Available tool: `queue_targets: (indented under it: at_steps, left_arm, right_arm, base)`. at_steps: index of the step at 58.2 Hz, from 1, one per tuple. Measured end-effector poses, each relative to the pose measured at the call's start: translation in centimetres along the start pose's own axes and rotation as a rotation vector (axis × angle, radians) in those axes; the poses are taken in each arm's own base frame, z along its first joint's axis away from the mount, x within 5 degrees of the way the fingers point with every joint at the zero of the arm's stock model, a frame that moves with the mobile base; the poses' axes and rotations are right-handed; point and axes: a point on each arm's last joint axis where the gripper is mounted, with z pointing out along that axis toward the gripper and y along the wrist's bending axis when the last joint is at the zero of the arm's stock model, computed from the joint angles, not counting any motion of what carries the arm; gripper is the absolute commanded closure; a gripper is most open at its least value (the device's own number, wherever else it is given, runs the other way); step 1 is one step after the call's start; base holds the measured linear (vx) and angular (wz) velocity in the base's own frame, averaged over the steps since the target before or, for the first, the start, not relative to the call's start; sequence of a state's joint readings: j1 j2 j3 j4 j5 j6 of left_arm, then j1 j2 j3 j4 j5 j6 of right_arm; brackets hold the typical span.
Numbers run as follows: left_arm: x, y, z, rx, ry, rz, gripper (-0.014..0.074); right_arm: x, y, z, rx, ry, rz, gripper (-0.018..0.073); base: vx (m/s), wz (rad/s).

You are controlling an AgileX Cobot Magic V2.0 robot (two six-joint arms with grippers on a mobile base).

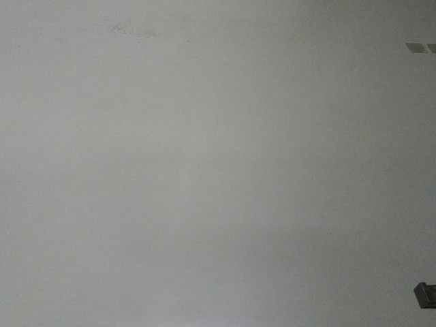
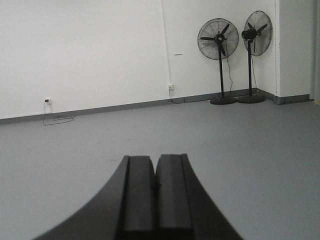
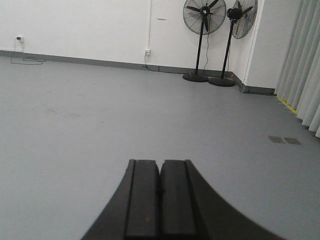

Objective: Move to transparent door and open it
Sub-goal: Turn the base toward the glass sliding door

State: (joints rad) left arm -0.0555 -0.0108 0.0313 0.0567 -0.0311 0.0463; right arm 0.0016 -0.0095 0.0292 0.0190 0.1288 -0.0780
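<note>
We see our left claw at the bottom of the left wrist view, its two black pads pressed together with nothing between them. Our right claw is the same in the right wrist view: pads flat against each other, holding nothing.

Beyond both claws a bare grey floor runs to a far white wall with a grey skirting. Two black pedestal fans stand side by side near the far right corner, one left of the other, their round bases on the floor just beside each other. A wall socket sits low on the far left with a cable looping on the floor under it, and a second socket sits left of the fans. In the right wrist view pale pleated curtains hang along the right edge, and two small dark plates are set in the floor near them.

The front view is filled by a plain pale surface, with a small striped piece at the upper right edge and a dark block at the lower right edge.

The transparent door appears in none of our views, so we cannot tell where it stands, how it looks, or which way its long axis runs.
</note>
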Motion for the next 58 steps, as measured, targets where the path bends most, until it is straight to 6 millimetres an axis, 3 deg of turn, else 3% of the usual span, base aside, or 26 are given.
queue_targets:
  at_steps: [58]
  left_arm:
    - [0.0,0.0,0.0,0.0,0.0,0.0,0.0602]
  right_arm:
    - [0.0,0.0,0.0,0.0,0.0,0.0,0.0566]
  base:
    - [0.33,-0.04]
